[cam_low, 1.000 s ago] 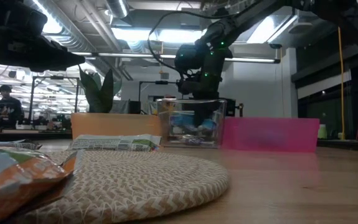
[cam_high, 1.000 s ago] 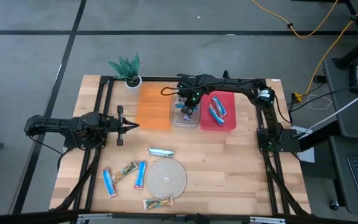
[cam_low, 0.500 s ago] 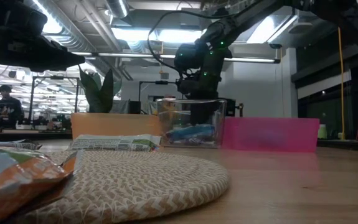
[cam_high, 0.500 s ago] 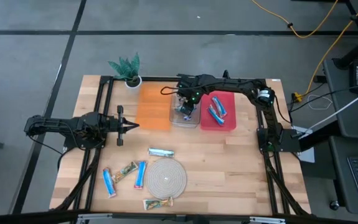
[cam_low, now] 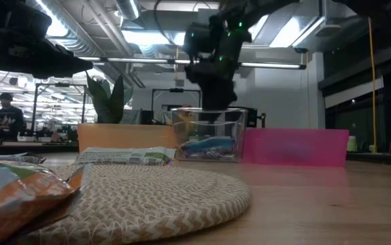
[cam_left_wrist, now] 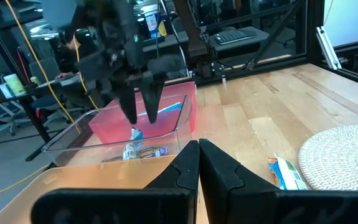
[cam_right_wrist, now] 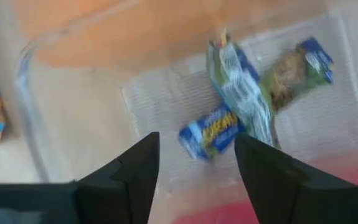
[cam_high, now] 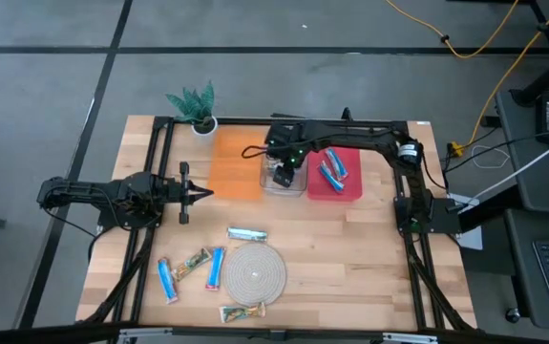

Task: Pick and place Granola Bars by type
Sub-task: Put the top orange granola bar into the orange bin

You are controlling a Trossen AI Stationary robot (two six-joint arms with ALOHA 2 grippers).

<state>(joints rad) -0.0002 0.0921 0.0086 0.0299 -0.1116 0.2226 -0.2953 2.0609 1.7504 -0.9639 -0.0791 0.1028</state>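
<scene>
My right gripper (cam_high: 285,172) hangs open over the clear bin (cam_high: 266,183), its fingers (cam_left_wrist: 142,102) pointing down and holding nothing. On the bin's floor lie a silvery-blue bar (cam_right_wrist: 240,87), a green bar (cam_right_wrist: 296,70) and a small blue bar (cam_right_wrist: 210,132). The red bin (cam_high: 354,189) holds blue bars (cam_high: 333,168). Loose bars lie on the near table: a silvery one (cam_high: 247,233), two blue (cam_high: 166,280) (cam_high: 215,268), a green-tan one (cam_high: 195,262) and one (cam_high: 241,311) at the mat's near edge. My left gripper (cam_high: 200,194) waits shut at the table's left.
An orange bin (cam_high: 234,164) stands left of the clear bin. A potted plant (cam_high: 196,107) is at the far left corner. The round woven mat (cam_high: 255,274) lies near the front edge. Bare wood shows at the near right (cam_high: 369,258).
My right gripper has let go of a bar inside the clear bin and risen above its rim, shifting slightly toward the table's left. The bar has dropped and now lies flat on the bin's floor.
</scene>
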